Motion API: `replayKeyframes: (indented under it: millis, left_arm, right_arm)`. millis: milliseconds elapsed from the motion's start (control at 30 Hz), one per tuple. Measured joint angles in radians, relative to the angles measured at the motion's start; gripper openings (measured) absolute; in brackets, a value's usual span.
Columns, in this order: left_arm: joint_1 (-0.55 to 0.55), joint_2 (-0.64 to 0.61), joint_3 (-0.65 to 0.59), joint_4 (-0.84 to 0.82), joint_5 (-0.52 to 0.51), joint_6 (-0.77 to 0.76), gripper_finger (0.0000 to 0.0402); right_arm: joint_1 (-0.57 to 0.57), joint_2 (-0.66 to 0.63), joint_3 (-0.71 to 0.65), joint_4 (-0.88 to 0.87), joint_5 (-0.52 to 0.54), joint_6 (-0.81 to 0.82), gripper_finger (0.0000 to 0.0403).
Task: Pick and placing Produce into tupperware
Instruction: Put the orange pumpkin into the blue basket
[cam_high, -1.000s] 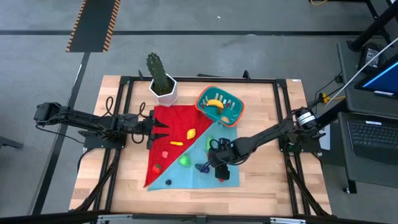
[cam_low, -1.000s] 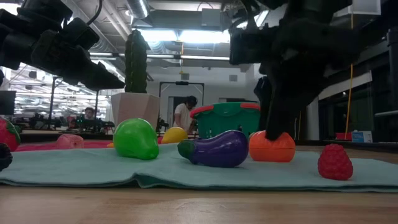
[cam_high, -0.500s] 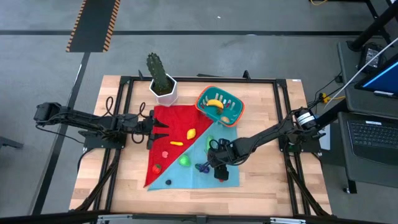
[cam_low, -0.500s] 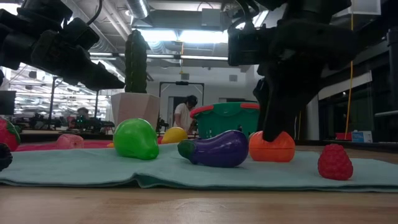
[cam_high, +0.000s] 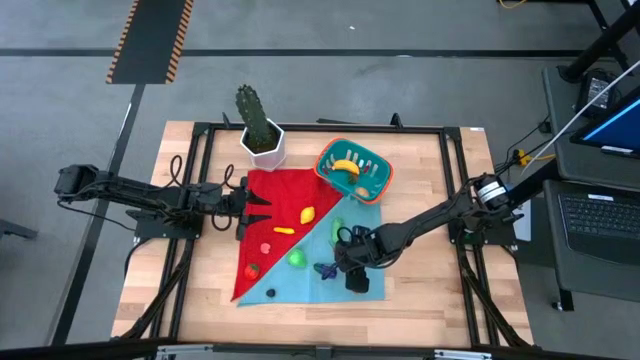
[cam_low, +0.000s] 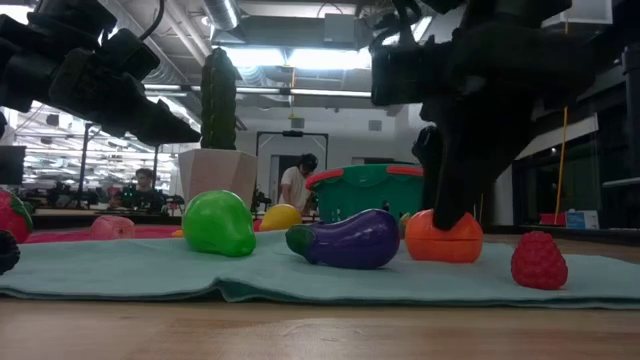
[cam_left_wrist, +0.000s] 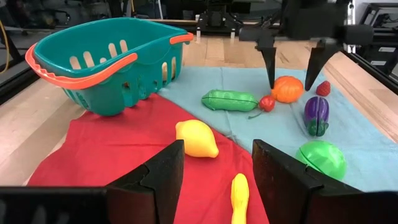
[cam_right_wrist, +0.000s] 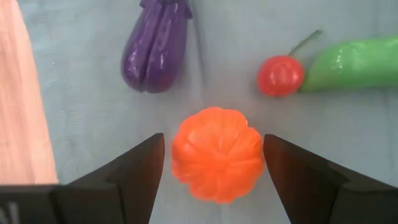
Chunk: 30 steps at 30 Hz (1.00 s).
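The small orange ribbed toy pumpkin (cam_right_wrist: 217, 163) sits on the light-blue cloth (cam_high: 310, 285) near the bench's front edge, between the spread fingers of the right gripper (cam_right_wrist: 214, 167), not visibly clamped. The teal plastic tub with an orange rim (cam_high: 354, 170) stands toward the back edge. The left gripper (cam_left_wrist: 212, 180), fingers apart and empty, hovers over the red cloth (cam_high: 285, 205).
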Motion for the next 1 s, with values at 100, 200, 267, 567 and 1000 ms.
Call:
replayKeyframes:
  millis: [100,200,267,567,1000]
  left_arm:
    - [0.000,0.000,0.000,-0.001,0.000,0.000,0.0179]
    - [0.000,0.000,-0.001,-0.005,0.000,0.000,0.0179]
    - [0.000,0.000,-0.001,-0.007,0.000,0.000,0.0179]
    - [0.000,0.000,-0.001,-0.007,0.000,-0.001,0.0179]
    - [0.000,0.000,-0.001,-0.007,0.000,-0.003,0.0179]
  right_arm:
    - [0.000,0.026,-0.021,0.005,-0.005,0.004,0.0274]
    - [0.000,0.039,-0.023,0.017,-0.004,0.001,0.0274]
    - [0.000,0.040,-0.023,0.017,-0.001,0.001,0.0274]
    - [-0.001,0.036,-0.024,0.027,-0.008,0.000,0.0274]
    - [-0.001,0.034,-0.024,0.021,-0.009,0.027,0.0247]
